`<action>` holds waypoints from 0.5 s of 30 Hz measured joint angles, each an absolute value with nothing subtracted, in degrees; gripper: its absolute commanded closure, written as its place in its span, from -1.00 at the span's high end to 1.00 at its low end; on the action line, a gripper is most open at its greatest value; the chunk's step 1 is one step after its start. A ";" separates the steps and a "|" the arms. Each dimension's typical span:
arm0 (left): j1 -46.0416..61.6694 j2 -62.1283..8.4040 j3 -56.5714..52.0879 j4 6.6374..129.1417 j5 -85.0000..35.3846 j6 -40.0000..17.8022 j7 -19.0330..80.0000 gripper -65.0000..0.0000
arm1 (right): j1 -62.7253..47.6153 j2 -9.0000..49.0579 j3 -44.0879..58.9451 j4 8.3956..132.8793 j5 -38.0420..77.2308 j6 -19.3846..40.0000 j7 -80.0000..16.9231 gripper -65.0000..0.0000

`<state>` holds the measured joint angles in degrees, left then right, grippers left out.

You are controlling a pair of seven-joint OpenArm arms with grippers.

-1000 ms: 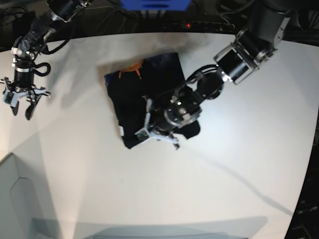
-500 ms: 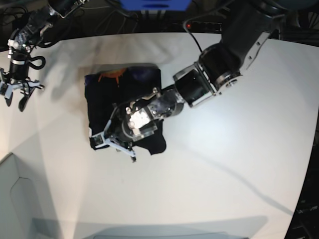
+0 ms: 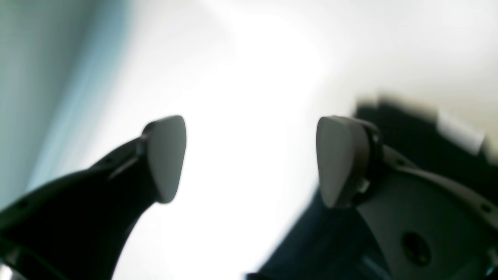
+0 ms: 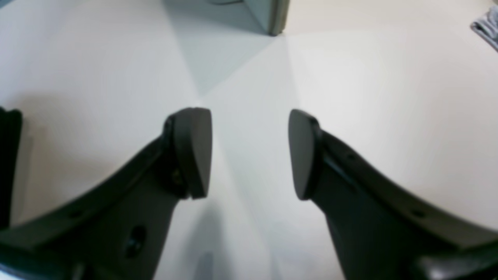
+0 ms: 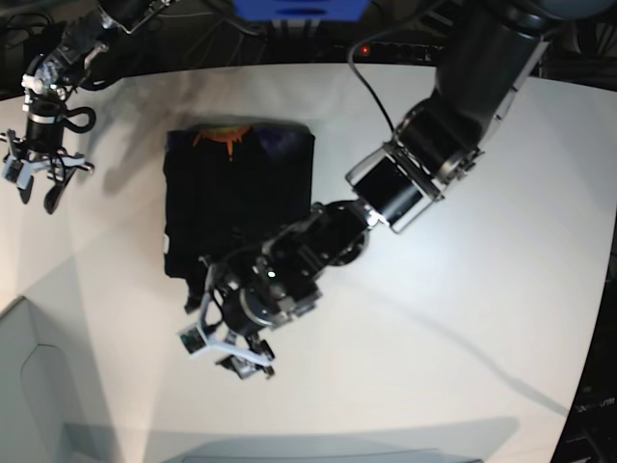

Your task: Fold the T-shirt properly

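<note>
The black T-shirt (image 5: 236,198) lies folded into a rectangle on the white table (image 5: 453,318), with its orange neck mark (image 5: 214,136) at the far edge. My left gripper (image 5: 224,351) is open and empty, just off the shirt's near-left corner over bare table. In the left wrist view the left gripper (image 3: 251,159) has its pads apart, with the blurred T-shirt (image 3: 408,128) and its white label (image 3: 459,132) to the right. My right gripper (image 5: 36,189) is open and empty at the far left, apart from the shirt. In the right wrist view the right gripper (image 4: 249,151) hangs over bare table.
A pale grey bin (image 5: 29,386) stands at the near-left corner; its corner also shows in the right wrist view (image 4: 268,15). Cables and a blue object (image 5: 299,8) lie behind the table's far edge. A scrap of grey cloth (image 4: 488,27) shows at the top right.
The folded shirt slid left across the table with my left gripper on it. The left gripper then came off the shirt's near-left edge. The right gripper moved slightly away.
</note>
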<state>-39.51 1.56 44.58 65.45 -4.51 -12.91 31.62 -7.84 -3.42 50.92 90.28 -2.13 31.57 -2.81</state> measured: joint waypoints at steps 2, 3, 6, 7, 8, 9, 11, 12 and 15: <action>-37.63 -1.39 38.15 73.58 -4.84 -12.80 34.74 0.54 | -7.86 -3.64 50.70 90.28 -2.09 31.51 -2.81 -0.03; -35.83 -3.18 34.57 77.47 -4.69 -12.67 36.12 0.54 | -7.88 -3.66 50.68 90.30 -2.09 31.48 -2.52 -0.04; -27.38 -8.99 21.54 88.90 -4.54 -12.23 40.71 0.54 | -7.88 -5.21 50.48 90.35 -2.07 31.51 -2.39 -0.05; -23.81 -10.52 17.06 92.05 -4.34 -12.05 41.43 0.54 | -8.14 -6.09 50.37 90.35 -2.09 31.53 -2.42 -0.07; -20.27 -11.57 12.82 94.83 -4.12 -12.01 43.05 0.54 | -8.47 -7.07 50.15 90.35 -2.13 31.57 -2.48 -0.11; -16.49 -12.23 8.10 97.43 -4.08 -12.19 44.21 0.54 | -8.93 -8.03 50.00 90.35 -1.91 31.68 -2.46 -0.17; -8.56 -12.47 -1.56 102.02 -4.60 -12.95 45.01 0.54 | -9.61 -9.43 50.22 90.26 -2.28 31.64 -2.90 -0.31; -5.13 -12.40 -6.17 103.94 -4.47 -12.58 44.84 0.54 | -9.78 -9.65 50.26 90.24 -2.28 31.66 -2.87 -0.37; 5.43 -12.05 -18.24 108.01 -4.08 -12.34 44.88 0.53 | -11.20 -9.28 48.07 90.11 -2.07 31.64 -2.72 -0.51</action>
<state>5.43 -12.05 -18.24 108.01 -4.08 -12.34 44.88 -11.20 -9.28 48.07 90.11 -2.07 31.64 -2.72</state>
